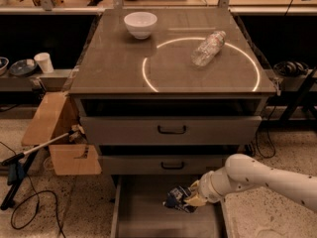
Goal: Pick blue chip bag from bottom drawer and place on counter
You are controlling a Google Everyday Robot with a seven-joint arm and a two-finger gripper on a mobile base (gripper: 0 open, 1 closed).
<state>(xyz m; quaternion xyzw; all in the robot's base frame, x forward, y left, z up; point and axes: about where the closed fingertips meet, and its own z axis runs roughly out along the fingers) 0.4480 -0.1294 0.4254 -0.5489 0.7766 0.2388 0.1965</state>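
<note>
In the camera view, my pincer point(189, 198) is low at the front of the cabinet, inside the open bottom drawer point(143, 213). It is pinching the right side of the bag point(175, 199). The bag is dark blue with white markings, crumpled, and sits over the right half of the drawer's grey floor. I cannot tell whether it rests on the floor or hangs just clear of it. My white arm point(262, 178) comes in from the right, crossing above the drawer's right wall, with the wrist near the lower front of the middle drawer point(133, 164).

Straight above the bag are the closed fronts of the middle drawer and the top drawer point(124, 131), each with a black handle at its centre. Above them, the edge of the bench point(114, 68) overhangs.

On the bench, a thin glowing white circle point(145, 73) covers the right part of the top. A clear bottle point(208, 48) lies on its side inside the circle, near its upper edge. A white bowl point(140, 24) stands at the back left, outside the circle.

Left of the cabinet, a cardboard box point(52, 128) stands open on the floor, touching the cabinet's side. A long stick point(37, 148) leans across it, and a dark cable point(25, 209) loops on the floor below. A white cup point(44, 62) stands on a low shelf further left. Headphones point(290, 68) lie on a shelf to the right.
</note>
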